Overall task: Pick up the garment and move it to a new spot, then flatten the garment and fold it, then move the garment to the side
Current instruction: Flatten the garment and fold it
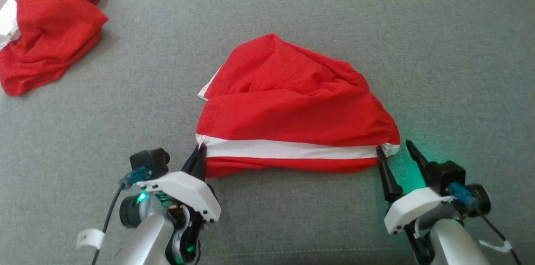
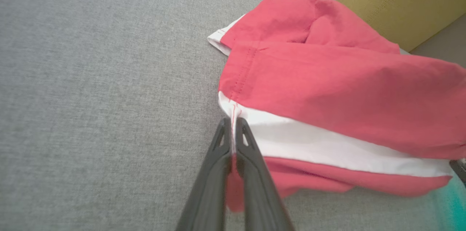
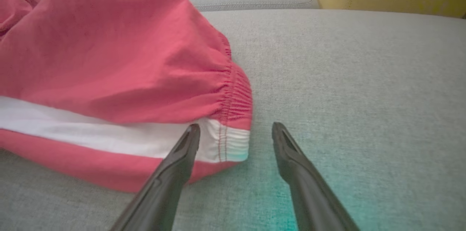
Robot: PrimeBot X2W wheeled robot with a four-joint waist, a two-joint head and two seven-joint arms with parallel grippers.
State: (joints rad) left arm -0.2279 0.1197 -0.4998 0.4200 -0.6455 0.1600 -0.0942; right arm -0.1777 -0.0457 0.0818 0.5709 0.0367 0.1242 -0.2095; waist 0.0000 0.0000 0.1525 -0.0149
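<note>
While the left pincer is clamped shut on the near-left corner of the garment, the right pincer stands wide apart at the near-right corner, gripping nothing. The garment itself lies rumpled mid-couch, its white band running between the two pincers.

The main risk, as I judge it, is an uneven hold. If the left arm pulls or lifts before the right closes, the cloth would swing and bunch toward one side rather than spread flat. If the right closes where it stands it may catch only the very edge of the corner, or just one layer, and slip off under tension. The left grip looks thin too: only a narrow bit of seam sits between the fingers, so a hard tug could free it.

The head view alone gives the whole layout, both pincers and a second garment heaped at the far left, well apart. The left wrist view shows the grip itself: fingers pressed together on the stitched edge, red cloth trapped lower between them. The right wrist view shows one finger over the band's end and the other over bare couch, beside the gathered corner stitching.
</note>
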